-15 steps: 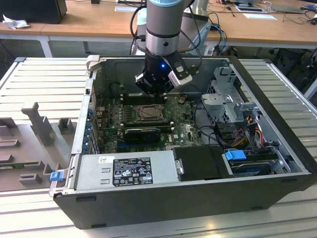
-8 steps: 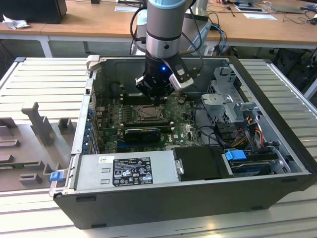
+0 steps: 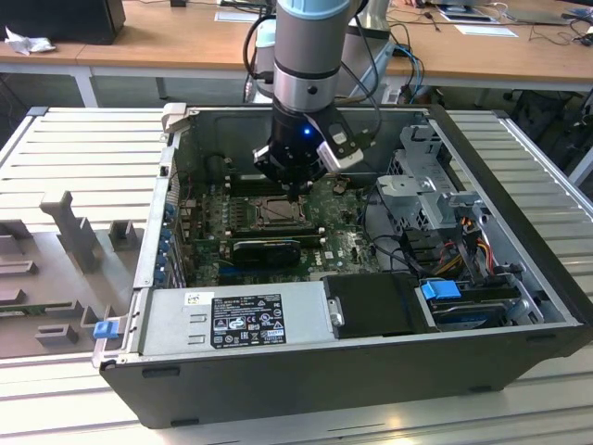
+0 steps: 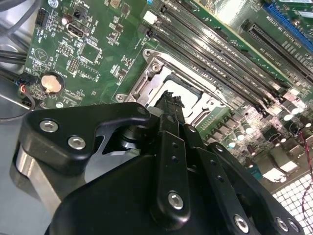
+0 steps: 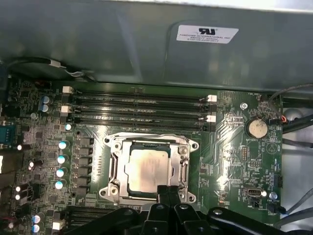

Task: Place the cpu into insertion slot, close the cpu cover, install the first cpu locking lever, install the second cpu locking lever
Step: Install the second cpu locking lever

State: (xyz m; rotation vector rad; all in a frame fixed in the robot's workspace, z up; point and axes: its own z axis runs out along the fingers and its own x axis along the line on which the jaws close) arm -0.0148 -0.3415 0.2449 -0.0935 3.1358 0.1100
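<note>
At one o'clock of the insertion slot (image 5: 149, 169), your pincer (image 5: 168, 192) hangs with fingers pressed together, empty; one pale silvery cpu (image 5: 148, 169) sits inside one cpu cover (image 5: 184, 169).

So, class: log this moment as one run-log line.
cpu: in insertion slot | cpu cover: closed | gripper: shut, at socket edge

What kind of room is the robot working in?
Probably a lab or workshop: an open computer case lies on a metal workbench, wooden desks stand behind, and the robot's claw reaches inside.
</note>
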